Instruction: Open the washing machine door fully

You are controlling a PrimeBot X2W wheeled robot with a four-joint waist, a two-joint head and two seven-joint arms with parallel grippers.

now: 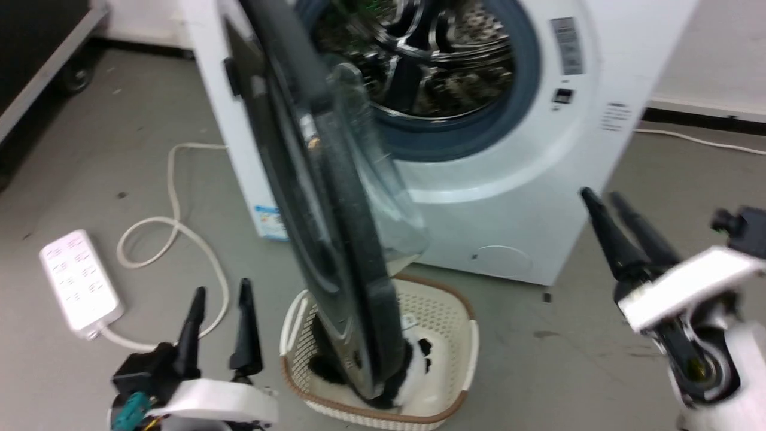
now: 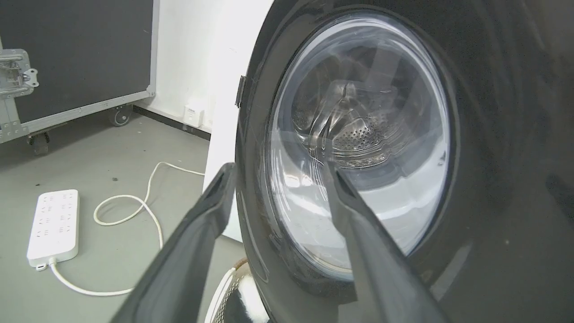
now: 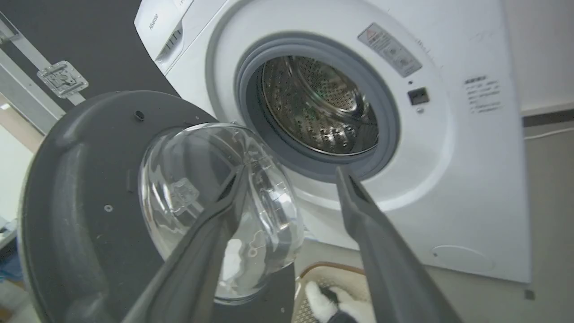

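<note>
The washing machine door (image 1: 353,257) stands about square to the front of the washing machine (image 1: 508,209), edge-on in the head view, with its glass bowl (image 1: 383,179) facing the open drum (image 1: 419,54). It looks roughly half open.

The left gripper (image 1: 221,289) is open and holds nothing, near the door's outer face. The right gripper (image 1: 598,194) is also spread and empty, well apart from the door on its inner side.

The rest of the swing probably goes best as a push from inside. The right gripper (image 3: 291,170) would press the dark inner rim (image 3: 80,202) near its free edge rather than the glass bowl (image 3: 215,211), and follow the arc slowly. The left gripper (image 2: 279,167) sits in the door's path, so it should clear away first.

The door's top is cut off in the head view, which is blurred. Its lower edge overlaps the laundry basket (image 1: 473,335), and whether it clears the rim cannot be told. The hinge is hard to make out, so the end stop is unknown.
</note>
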